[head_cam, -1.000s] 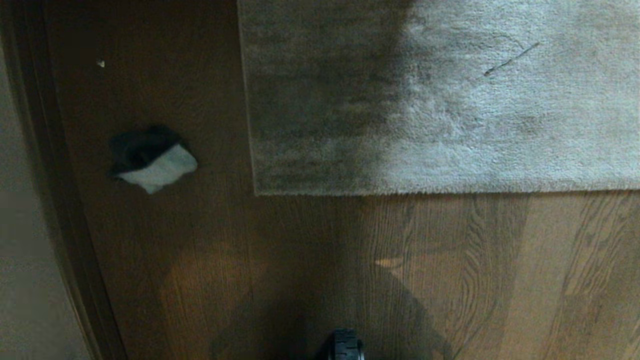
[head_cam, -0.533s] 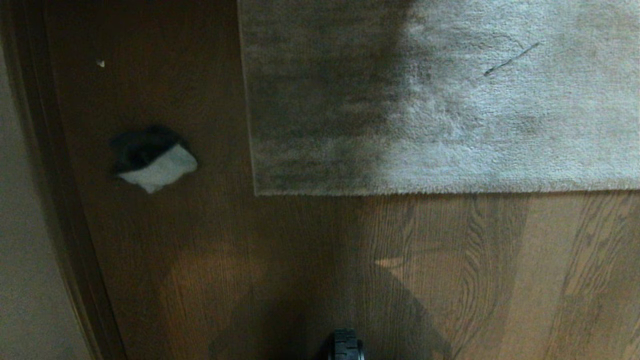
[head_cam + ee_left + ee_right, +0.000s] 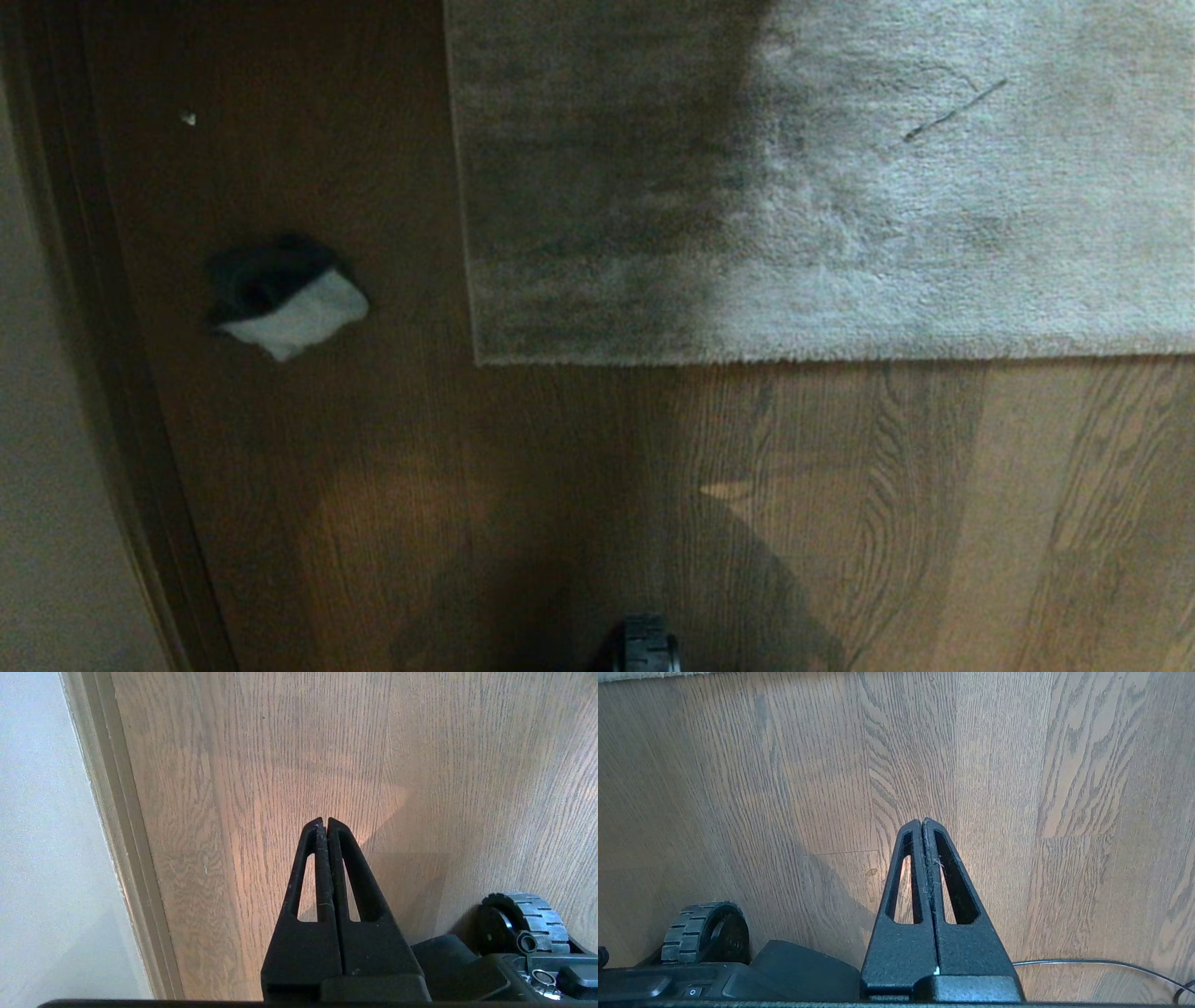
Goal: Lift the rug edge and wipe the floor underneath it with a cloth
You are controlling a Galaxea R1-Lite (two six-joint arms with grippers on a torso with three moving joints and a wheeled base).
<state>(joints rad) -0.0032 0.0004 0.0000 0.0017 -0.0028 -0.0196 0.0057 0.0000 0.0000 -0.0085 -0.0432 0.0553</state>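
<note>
**Two soft things to handle, one big and one small**

Largest first: the rug edge (image 3: 822, 358) runs straight across the floor (image 3: 579, 485) ahead of the robot, lying flat, with a corner towards the robot's left. The rug looks short-piled and limp, not stiff, and being so large it is probably heavy as a whole, so only a strip of the border should come up. A sensible hold is right at the border near the corner, where less weight hangs on the pinch. The lip sits flush on the planks, so a fingertip would likely need to slide under it; the slightly shiny wood may let the rug slip instead of peeling.

The cloth (image 3: 285, 303) lies well apart from the rug, off to the robot's left near a dark skirting strip (image 3: 103, 373). It looks crumpled, light and floppy; any raised fold should give an easy pinch from above.

The left gripper (image 3: 323, 822) and right gripper (image 3: 921, 822) each hang over bare planks beside the base's wheels, fingers pressed together and holding nothing. Neither step has begun.
</note>
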